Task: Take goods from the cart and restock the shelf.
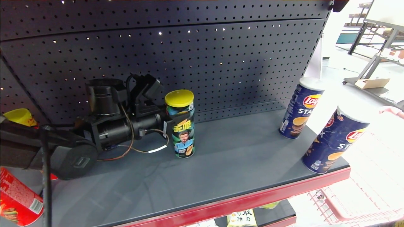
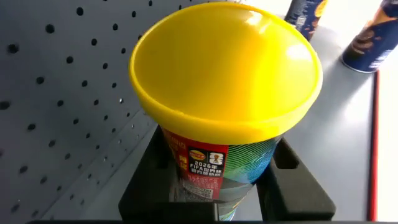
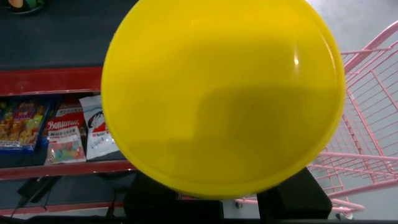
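Observation:
A green chip can with a yellow lid stands upright on the dark shelf board, close to the pegboard back wall. My left gripper comes in from the left and is shut on its upper body. In the left wrist view the fingers press both sides of the green can. My right gripper is shut on another yellow-lidded can, held beside the pink cart in front of the lower shelves.
Two blue chip cans stand at the shelf's right end, one by the front corner. A red can and a yellow lid are at far left. The pink cart is at lower right. Snack bags fill a lower shelf.

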### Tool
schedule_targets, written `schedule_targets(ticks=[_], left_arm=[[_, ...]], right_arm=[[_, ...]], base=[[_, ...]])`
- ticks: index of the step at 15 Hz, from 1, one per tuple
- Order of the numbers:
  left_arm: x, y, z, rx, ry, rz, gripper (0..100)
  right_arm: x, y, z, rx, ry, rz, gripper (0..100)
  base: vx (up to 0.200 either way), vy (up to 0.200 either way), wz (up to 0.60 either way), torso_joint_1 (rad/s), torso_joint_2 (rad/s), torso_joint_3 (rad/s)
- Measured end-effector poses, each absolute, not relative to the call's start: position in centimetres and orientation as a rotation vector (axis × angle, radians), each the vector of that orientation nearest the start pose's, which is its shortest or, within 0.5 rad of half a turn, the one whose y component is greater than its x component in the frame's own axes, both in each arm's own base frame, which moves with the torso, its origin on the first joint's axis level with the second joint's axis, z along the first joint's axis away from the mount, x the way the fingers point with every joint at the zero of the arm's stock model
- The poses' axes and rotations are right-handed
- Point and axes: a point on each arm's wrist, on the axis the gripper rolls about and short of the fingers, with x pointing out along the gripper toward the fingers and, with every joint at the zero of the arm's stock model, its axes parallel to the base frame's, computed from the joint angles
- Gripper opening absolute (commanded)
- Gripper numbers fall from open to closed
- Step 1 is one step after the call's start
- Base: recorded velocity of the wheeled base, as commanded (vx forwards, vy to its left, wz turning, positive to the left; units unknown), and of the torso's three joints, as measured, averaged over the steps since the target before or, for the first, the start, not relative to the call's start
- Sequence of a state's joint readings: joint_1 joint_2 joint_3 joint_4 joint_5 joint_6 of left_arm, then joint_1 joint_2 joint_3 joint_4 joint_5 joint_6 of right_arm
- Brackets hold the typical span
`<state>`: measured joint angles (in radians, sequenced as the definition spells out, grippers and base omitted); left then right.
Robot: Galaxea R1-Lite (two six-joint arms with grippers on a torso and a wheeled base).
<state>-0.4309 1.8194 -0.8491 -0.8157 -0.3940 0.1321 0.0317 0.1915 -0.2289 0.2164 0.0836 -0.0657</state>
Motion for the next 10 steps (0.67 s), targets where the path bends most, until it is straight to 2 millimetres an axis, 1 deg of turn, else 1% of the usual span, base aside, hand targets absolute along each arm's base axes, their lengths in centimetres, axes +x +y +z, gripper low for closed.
schedule_targets(ticks=[2,5,7,9,10], left_arm=[[28.2,-14.0,17.6,0.106,0.126,-0.831,0],[24.6,-12.7,18.8,0.057,0.124,-0.826,0],[22.3,-11.9,18.7,0.053,0.144,-0.829,0],[20.3,-12.0,18.3,0.056,0.154,-0.822,0],[19.7,-12.1,18.1,0.058,0.158,-0.833,0]], right_arm=[[-2.2,0.1,12.1,-0.061,0.175,0.121,0],[-2.2,0.1,12.1,-0.061,0.175,0.124,0],[-2.2,0.1,12.1,-0.061,0.176,0.125,0],[-2.2,0.1,12.1,-0.061,0.175,0.127,0],[-2.2,0.1,12.1,-0.061,0.175,0.127,0]], base=[[0.0,0.0,0.0,0.0,0.0,0.0],[0.0,0.0,0.0,0.0,0.0,0.0],[0.0,0.0,0.0,0.0,0.0,0.0],[0.0,0.0,0.0,0.0,0.0,0.0],[0.0,0.0,0.0,0.0,0.0,0.0]])
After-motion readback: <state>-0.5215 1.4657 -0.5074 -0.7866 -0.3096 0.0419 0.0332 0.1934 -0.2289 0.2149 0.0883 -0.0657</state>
